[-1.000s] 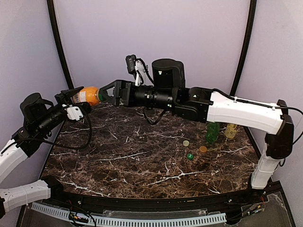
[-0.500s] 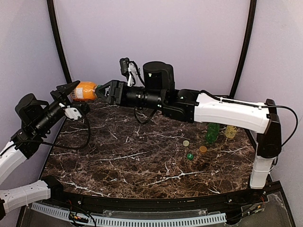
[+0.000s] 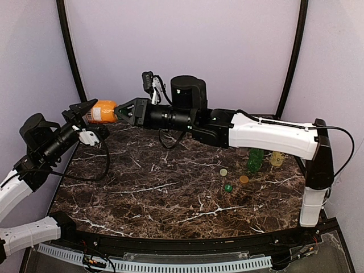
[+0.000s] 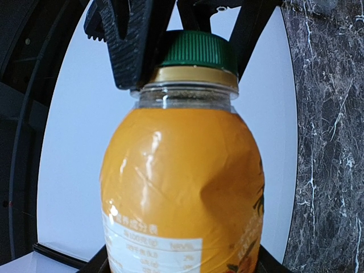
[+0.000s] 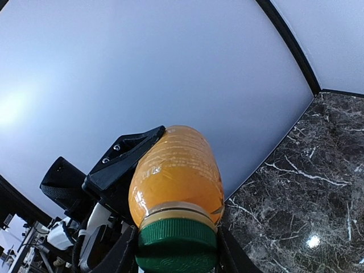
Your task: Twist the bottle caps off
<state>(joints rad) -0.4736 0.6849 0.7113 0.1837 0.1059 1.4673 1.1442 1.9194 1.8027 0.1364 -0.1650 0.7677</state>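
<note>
Orange bottle point(image 3: 102, 111) is up in the air over the far-left corner of the counter point(image 3: 170, 193), lying sideways, with the left fingers point(image 3: 79, 107) gripping its body. Right fingers point(image 4: 128, 45) are clamped on its green cap point(image 5: 176, 244) — one each side.

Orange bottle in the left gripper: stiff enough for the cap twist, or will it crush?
Probably soft-walled: the orange bottle shows a dent in its side, so a hard squeeze may buckle it. No juice shows in the clear neck, so likely light for its size. The ribbed green cap should grip well.
</note>
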